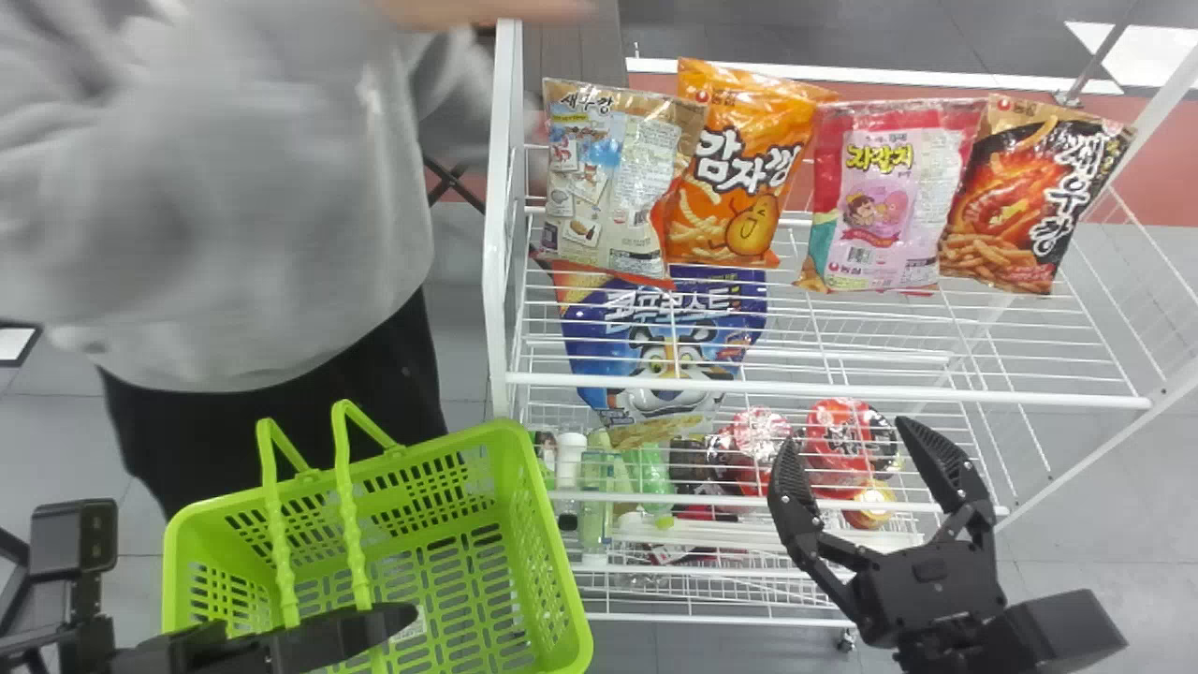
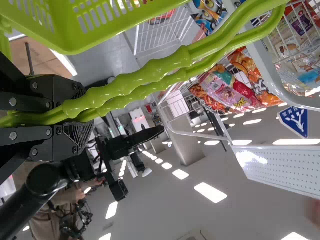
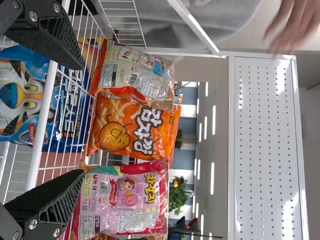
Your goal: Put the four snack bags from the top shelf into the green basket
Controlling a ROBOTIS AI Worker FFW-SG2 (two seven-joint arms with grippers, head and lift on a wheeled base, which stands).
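0 of 4 done, it looked: all four bags (image 1: 739,178) were on the top shelf (image 1: 814,386), 2 o'clock, left to move. Basket (image 1: 519,552) sat at 8 o'clock, handles (image 2: 145,72) clamped in my left fingers (image 2: 75,140); right fingers (image 1: 939,457) stood apart, 4 o'clock.

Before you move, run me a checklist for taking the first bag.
1. Bags on the top shelf: ok, all four stand on the shelf.
2. Basket held: ok, left gripper is shut on the handles of the basket.
3. Right gripper ready: ok, right gripper is open, with nothing in its grasp.
4. Room in the basket: ok, no bag lies in it.
5. Bags clear of each other: not ok, the tan bag overlaps the orange bag.
6. Handle grip firm enough for four bags: cannot tell.
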